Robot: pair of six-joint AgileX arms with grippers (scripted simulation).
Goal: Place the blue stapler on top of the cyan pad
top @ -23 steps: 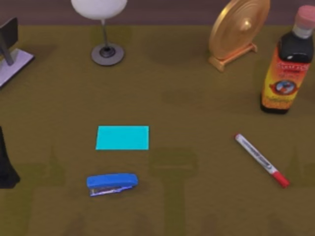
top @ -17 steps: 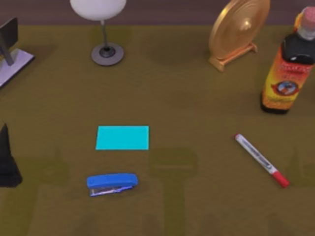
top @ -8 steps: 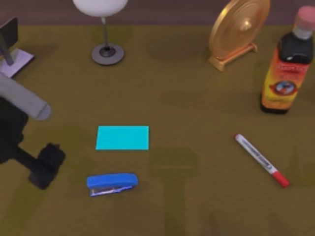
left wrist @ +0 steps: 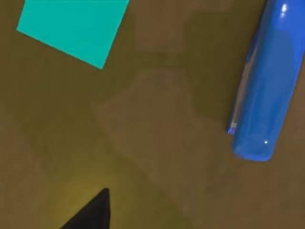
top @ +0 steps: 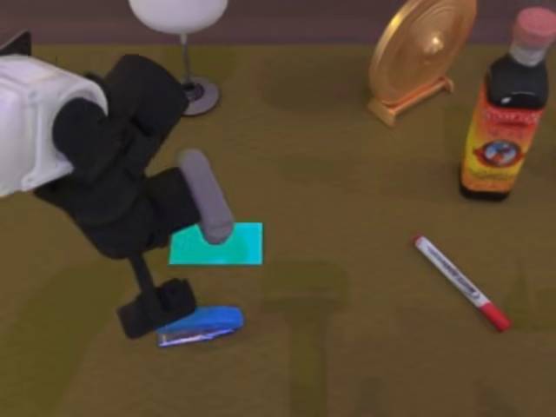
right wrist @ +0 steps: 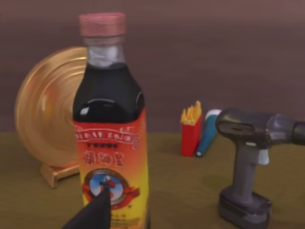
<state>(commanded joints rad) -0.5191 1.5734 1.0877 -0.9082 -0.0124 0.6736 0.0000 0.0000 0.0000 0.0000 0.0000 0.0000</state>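
Observation:
The blue stapler (top: 207, 322) lies flat near the table's front, just below the cyan pad (top: 239, 244). My left arm reaches in from the left, crossing over the pad's left part. Its gripper (top: 158, 310) hangs at the stapler's left end, open, with nothing between the fingers. The left wrist view shows the stapler (left wrist: 264, 81), a corner of the pad (left wrist: 74, 28) and one dark fingertip (left wrist: 97, 212). The right arm is out of the top view; its wrist view shows one dark fingertip (right wrist: 97, 210) set wide to one side, facing the sauce bottle.
A red-capped white marker (top: 460, 282) lies at the right. A dark sauce bottle (top: 504, 113) and a gold disc on a stand (top: 421, 48) stand at the back right, a lamp (top: 178, 13) at the back left. A grey drill (right wrist: 248, 162) and a red fries box (right wrist: 190, 131) show to the right of the bottle.
My left arm has swung in from the left edge over the table, and its gripper has come down to the stapler's left end. Stapler, pad and marker have not moved.

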